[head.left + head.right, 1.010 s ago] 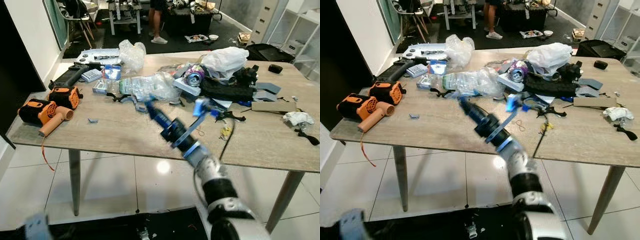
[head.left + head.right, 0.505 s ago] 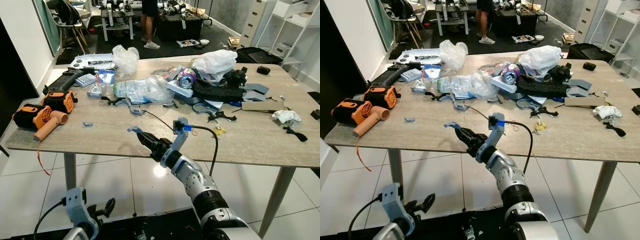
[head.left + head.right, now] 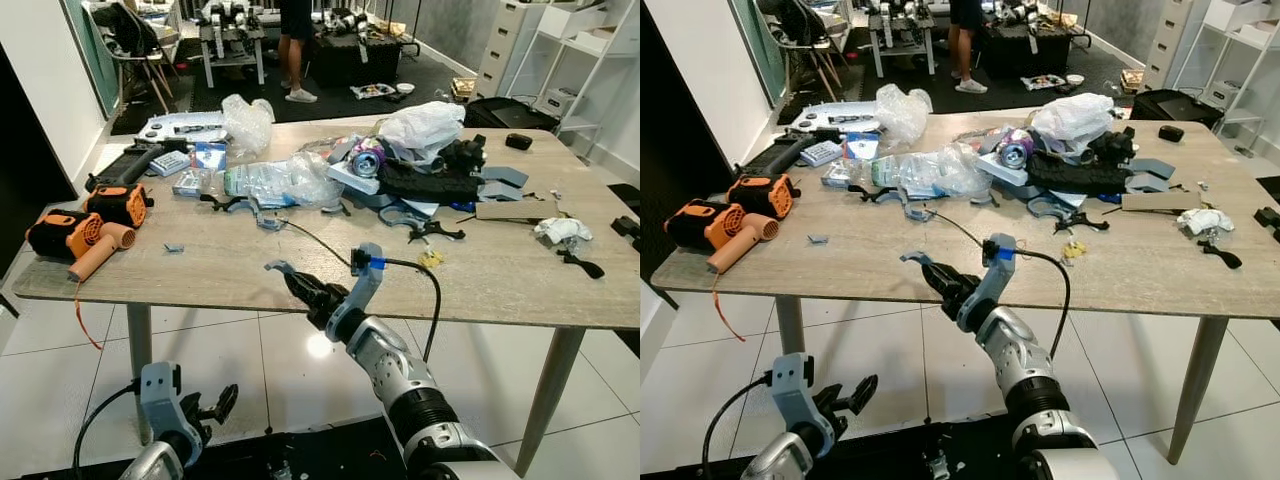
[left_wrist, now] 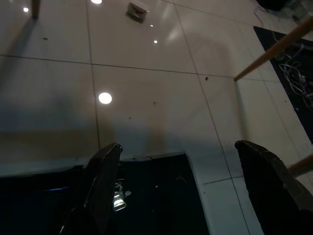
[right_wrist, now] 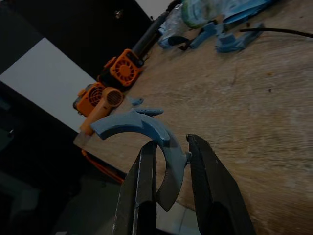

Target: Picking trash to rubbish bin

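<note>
A curved blue-grey plastic scrap [image 3: 274, 266] is pinched in my right gripper [image 3: 292, 281], which is shut on it just off the front edge of the wooden table [image 3: 220, 270]. The right wrist view has the scrap [image 5: 142, 125] arching out from between the black fingers [image 5: 145, 182], above the table edge. Trash is heaped on the far half of the table: a crushed clear plastic bottle [image 3: 275, 182], a white plastic bag [image 3: 420, 125], a can [image 3: 365, 160] and a crumpled white tissue [image 3: 560, 230]. My left gripper [image 3: 220, 404] hangs low over the tiled floor, open and holding nothing [image 4: 178, 146].
Orange power tools [image 3: 75, 235] lie at the table's left end. More blue plastic bits [image 3: 250, 207] and black gear [image 3: 440, 180] sit mid-table. A black cable [image 3: 432, 295] loops from my right wrist. A person's legs [image 3: 293, 50] stand by furniture beyond the table.
The camera has shifted. My right arm has drawn back from over the table to its front edge, still holding the scrap. The left gripper has come into view at lower left.
</note>
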You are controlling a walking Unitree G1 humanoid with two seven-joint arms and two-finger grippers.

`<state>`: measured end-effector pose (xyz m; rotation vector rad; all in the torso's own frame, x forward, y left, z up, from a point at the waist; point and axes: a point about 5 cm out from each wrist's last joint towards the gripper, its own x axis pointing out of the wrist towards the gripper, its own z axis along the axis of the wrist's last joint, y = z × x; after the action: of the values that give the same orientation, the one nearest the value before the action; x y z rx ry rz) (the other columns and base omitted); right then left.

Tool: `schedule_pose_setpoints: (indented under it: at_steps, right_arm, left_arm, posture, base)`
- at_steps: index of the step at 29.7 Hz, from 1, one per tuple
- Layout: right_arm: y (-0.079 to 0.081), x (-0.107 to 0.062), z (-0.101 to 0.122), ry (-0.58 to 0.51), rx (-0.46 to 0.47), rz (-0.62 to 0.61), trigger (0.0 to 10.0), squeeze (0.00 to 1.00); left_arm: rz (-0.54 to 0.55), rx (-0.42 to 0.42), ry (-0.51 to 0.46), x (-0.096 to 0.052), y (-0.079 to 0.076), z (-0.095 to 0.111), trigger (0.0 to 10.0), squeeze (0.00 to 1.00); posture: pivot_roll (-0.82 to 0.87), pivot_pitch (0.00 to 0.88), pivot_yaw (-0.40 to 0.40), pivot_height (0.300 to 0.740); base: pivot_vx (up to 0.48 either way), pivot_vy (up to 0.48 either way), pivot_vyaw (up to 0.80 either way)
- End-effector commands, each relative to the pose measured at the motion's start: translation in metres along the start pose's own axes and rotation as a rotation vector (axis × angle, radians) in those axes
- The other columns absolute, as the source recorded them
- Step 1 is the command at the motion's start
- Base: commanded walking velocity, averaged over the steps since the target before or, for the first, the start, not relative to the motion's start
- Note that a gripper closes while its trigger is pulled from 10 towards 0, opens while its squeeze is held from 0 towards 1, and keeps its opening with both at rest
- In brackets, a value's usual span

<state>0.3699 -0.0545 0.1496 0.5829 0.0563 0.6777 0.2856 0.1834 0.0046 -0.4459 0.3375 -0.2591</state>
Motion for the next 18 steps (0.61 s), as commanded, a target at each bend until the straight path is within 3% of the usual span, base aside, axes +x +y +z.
schedule_pose_setpoints:
  at_steps: [1,18]
  right_arm:
    - [0.0043,0.0023,-0.0056,0.015,0.004,0.004,10.0,0.00]
    - [0.0041,0.0030,-0.0074,0.017,0.006,-0.012,10.0,0.00]
  left_arm:
    - [-0.016,0.014,0.010,-0.0003,-0.0023,-0.0033,10.0,0.00]
    - [-0.053,0.061,-0.013,0.0043,-0.0075,0.0054,10.0,0.00]
  posture:
    - [-0.01,0.155,0.022,0.740]
    - [0.00,0.155,0.019,0.740]
  base:
    - [-0.266,0.000,0.00]
    - [-0.294,0.000,0.00]
